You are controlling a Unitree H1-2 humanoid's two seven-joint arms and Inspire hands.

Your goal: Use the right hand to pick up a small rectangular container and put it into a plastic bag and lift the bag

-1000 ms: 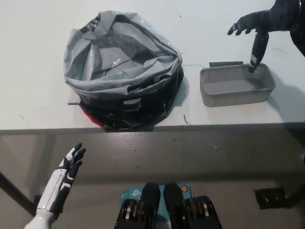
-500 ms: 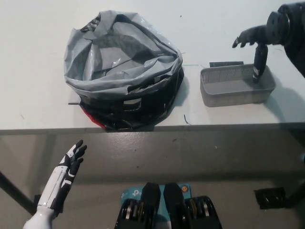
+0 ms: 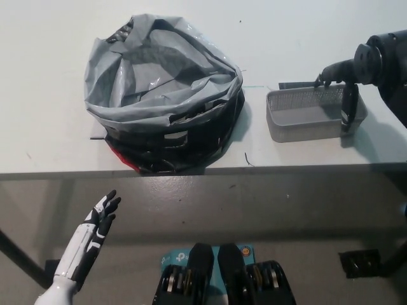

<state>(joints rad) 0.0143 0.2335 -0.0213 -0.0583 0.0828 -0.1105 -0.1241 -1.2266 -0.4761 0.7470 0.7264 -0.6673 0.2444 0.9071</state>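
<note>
Bright even overhead light, soft shadows, glare on plastic bag (image 3: pixel 162 82), sharp focus

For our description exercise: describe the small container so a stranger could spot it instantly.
On the white table, look right of the large grey plastic bag lining a dark basket. There sits the small grey mesh container, low, rectangular and open-topped, with the black right robot hand reaching over its right end.
</note>
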